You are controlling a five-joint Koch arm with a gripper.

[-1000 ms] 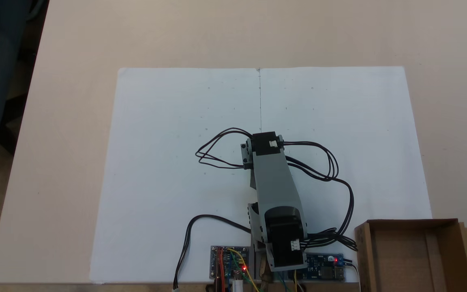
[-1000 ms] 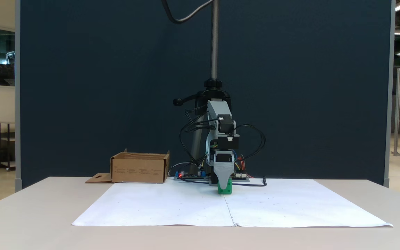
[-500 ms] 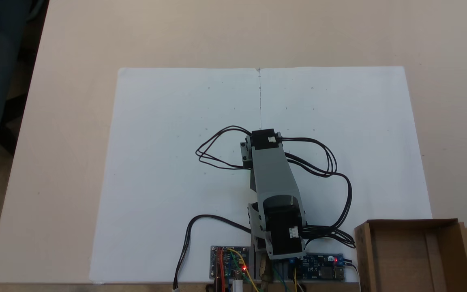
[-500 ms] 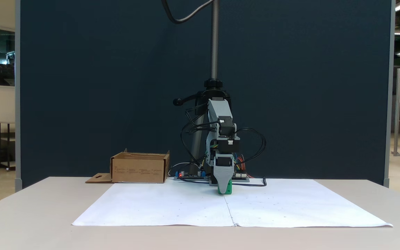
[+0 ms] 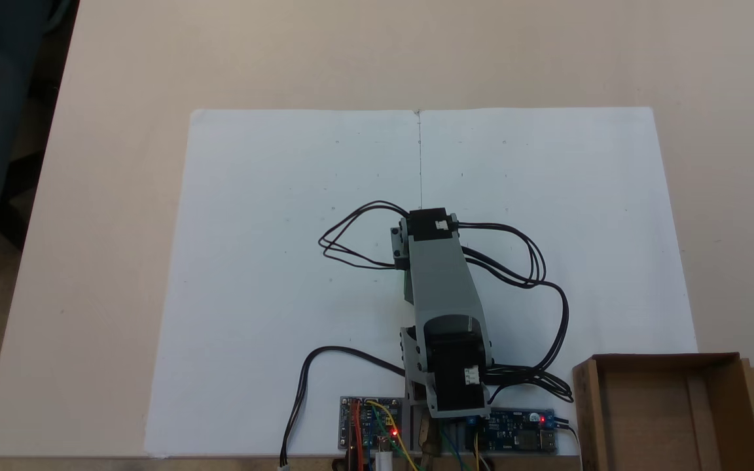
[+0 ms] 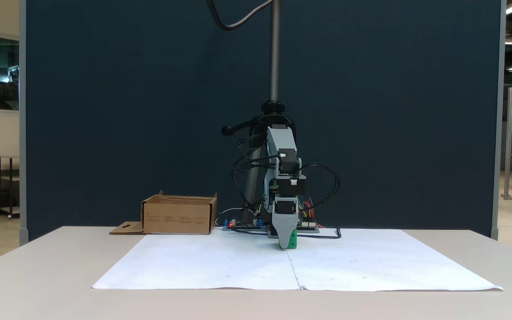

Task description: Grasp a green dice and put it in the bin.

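Note:
In a fixed view from the front, the green dice [image 6: 294, 241] sits on the white paper at the centre seam. Only its right edge shows beside the grey finger in front of it. My gripper [image 6: 287, 244] points straight down around the dice, its tip at the paper. One jaw stands behind the other, so the gap between them is hidden. In a fixed view from above, the arm's grey link [image 5: 441, 288] covers both gripper and dice. The bin [image 5: 645, 412] is an empty cardboard box at the lower right; from the front the bin [image 6: 178, 216] stands left of the arm.
Two circuit boards [image 5: 370, 425] with lit red LEDs sit at the arm's base, and black cables [image 5: 547, 288] loop out to both sides. The white paper [image 5: 272, 261] covers the middle of the table. A camera pole [image 6: 274, 53] rises behind the arm.
The arm has lowered a little and the gripper has come down over the dice. The grey finger now covers most of it.

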